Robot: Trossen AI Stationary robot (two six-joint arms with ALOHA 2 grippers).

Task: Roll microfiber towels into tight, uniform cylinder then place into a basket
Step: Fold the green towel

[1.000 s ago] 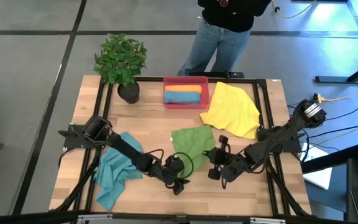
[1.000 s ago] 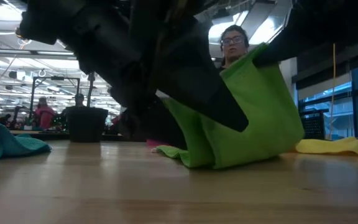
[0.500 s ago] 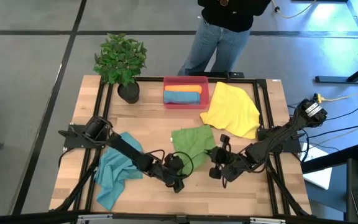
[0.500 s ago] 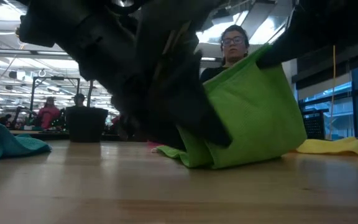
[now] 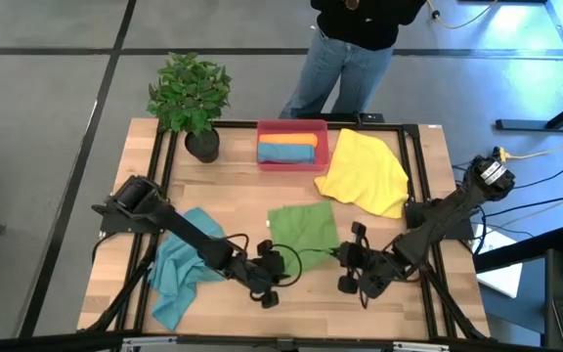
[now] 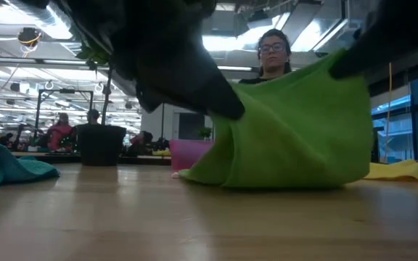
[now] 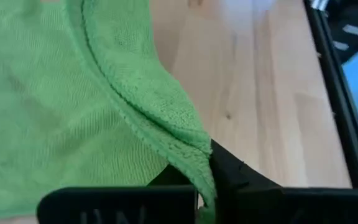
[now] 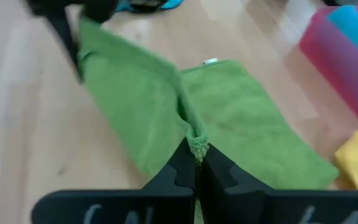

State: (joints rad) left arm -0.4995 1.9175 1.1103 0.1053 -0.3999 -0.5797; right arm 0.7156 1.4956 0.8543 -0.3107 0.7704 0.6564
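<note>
Hanging between the two grippers, the green towel (image 5: 303,231) sits near the middle of the table (image 5: 399,303), its near edge lifted while its far part lies flat on the wood. The left gripper (image 7: 205,194) is clamped tight on one near corner, the cloth's folded hem pinched between its dark fingers (image 7: 241,177); the right gripper (image 8: 196,163) is likewise closed on the other near corner. In the low view the raised towel forms a green curtain, and the dark arm bodies in front of it hide both gripping points and much of the room. Far from the arms, the pink basket (image 5: 323,147) stands at the table's far edge, holding an orange roll (image 5: 287,140) and a blue roll (image 5: 286,154). A yellow towel (image 5: 365,174) lies spread to the right of the basket, a teal towel (image 5: 179,269) crumpled at the left, partly under the left arm. A potted plant (image 5: 191,98) stands left of the basket. A person (image 5: 355,49) stands beyond the table, cut off by the high view's top edge.
</note>
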